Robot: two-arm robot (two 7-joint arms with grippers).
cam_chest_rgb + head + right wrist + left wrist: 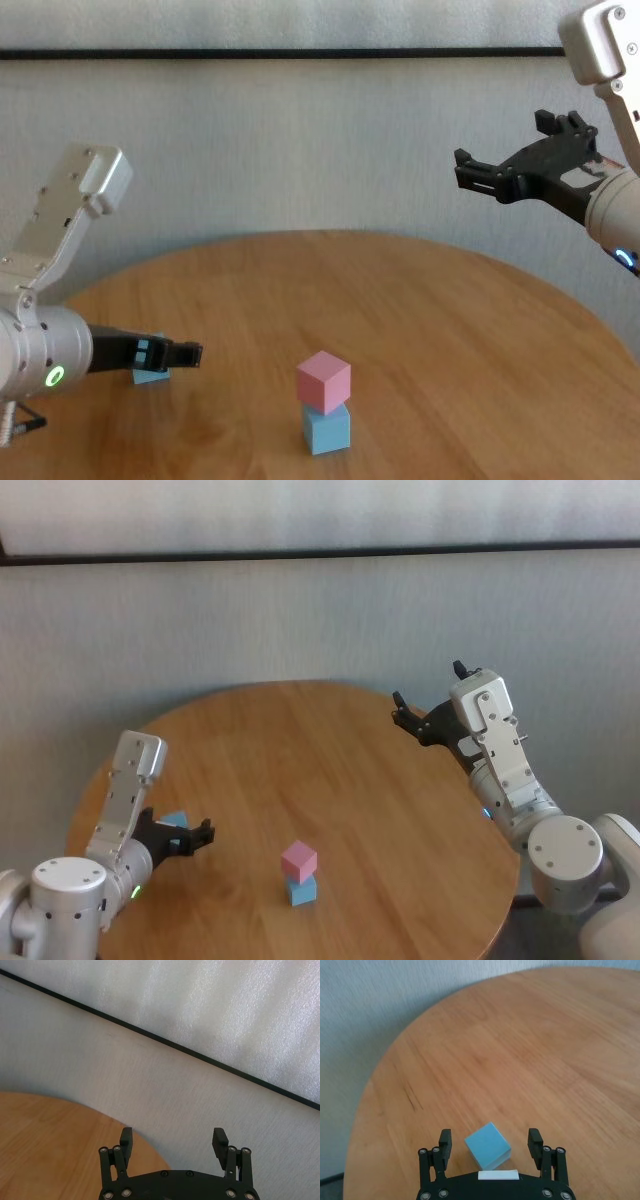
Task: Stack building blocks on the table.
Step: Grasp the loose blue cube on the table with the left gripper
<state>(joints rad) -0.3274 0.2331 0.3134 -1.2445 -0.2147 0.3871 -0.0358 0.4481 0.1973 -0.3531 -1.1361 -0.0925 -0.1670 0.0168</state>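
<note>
Near the middle of the round wooden tabletop [330, 760], toward its near edge, the pink block [299, 860] sits on top of a light blue block [302, 890], turned slightly off square from it. The second light blue block [488, 1145] lies on the tabletop at the near left, between the spread fingers of the left gripper [490, 1144], which is low over the wood and released; neither finger touches the block. The right gripper [505, 160] is held up in the air at the far right edge of the tabletop, well apart from the blocks, its fingers spread wide with nothing between them
</note>
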